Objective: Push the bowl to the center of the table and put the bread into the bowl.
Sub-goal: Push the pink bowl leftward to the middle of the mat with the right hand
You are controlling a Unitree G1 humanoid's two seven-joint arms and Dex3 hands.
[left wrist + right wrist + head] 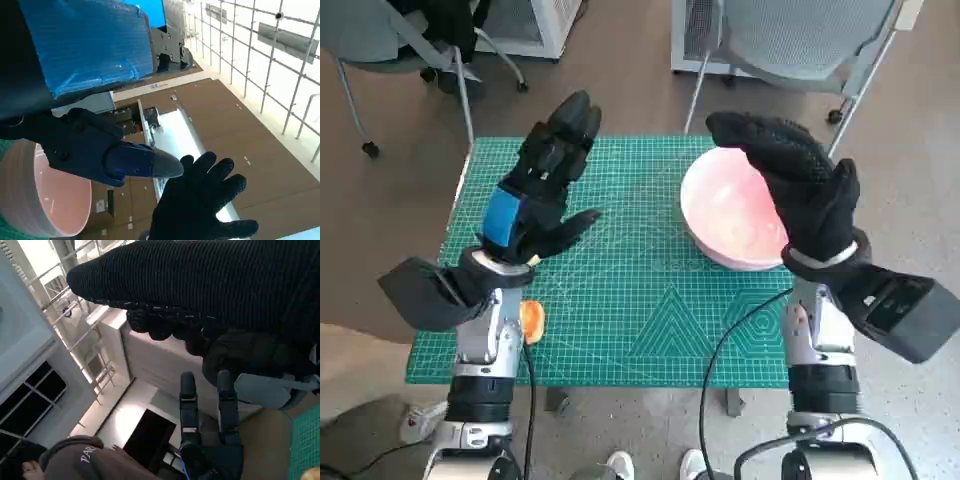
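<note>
Both robot hands hover spread, holding nothing: left (542, 185), right (800, 190) over the bowl (725, 225), far right. Bread (532, 318) near left. Risk: bowl pushed off the surface (650, 300).

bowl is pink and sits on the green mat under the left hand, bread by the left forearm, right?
Not quite: in the head view the pink bowl sits on the green mat under the right hand, not the left hand. The bread does lie by the left forearm.
</note>
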